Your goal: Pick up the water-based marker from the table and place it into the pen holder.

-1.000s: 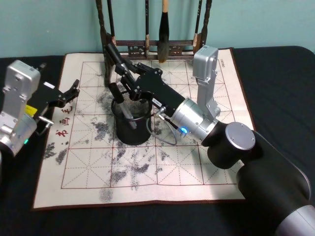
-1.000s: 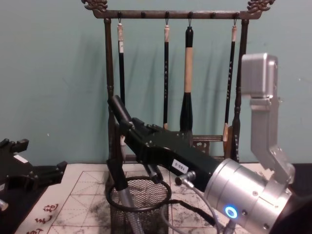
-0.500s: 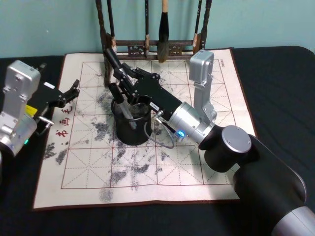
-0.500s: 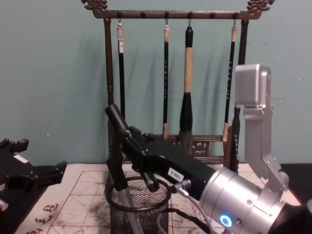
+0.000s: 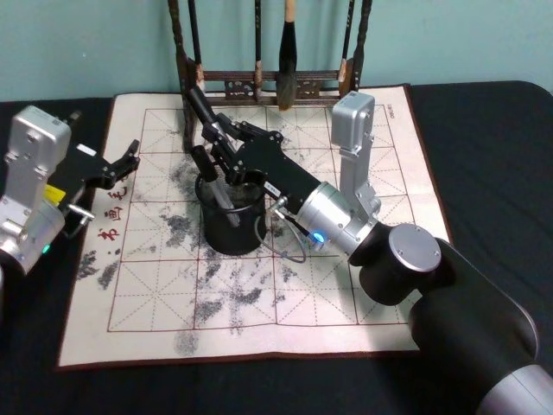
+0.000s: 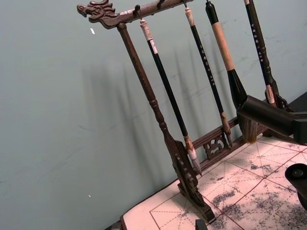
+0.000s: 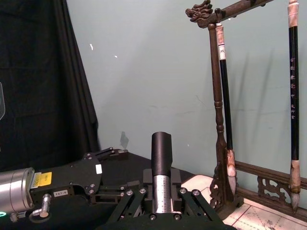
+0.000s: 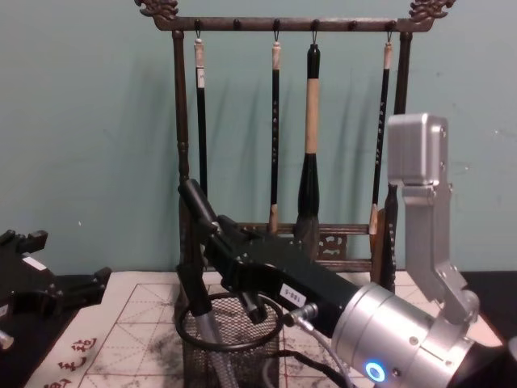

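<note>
My right gripper [image 5: 218, 138] is shut on the water-based marker [image 5: 201, 108], which has a black cap and a silver body. It holds the marker tilted, cap up and pointing toward the rack, just above the far rim of the pen holder [image 5: 232, 226]. In the right wrist view the marker [image 7: 161, 170] stands clamped between the fingers [image 7: 128, 203]. From the chest the marker [image 8: 198, 208] slants over the black mesh pen holder [image 8: 230, 352]. Another grey pen [image 5: 214, 183] leans inside the holder. My left gripper [image 5: 123, 162] rests open at the left edge of the table's mat [image 5: 363, 285].
A tall dark wooden brush rack [image 5: 259, 85] with several hanging brushes [image 8: 311, 121] stands right behind the holder. My right arm's elbow [image 5: 356, 130] rises over the mat's right side. Dark tabletop [image 5: 484, 156] surrounds the mat.
My right gripper has dipped slightly with the marker over the holder, and its elbow has shifted a little left. The left arm has not moved.
</note>
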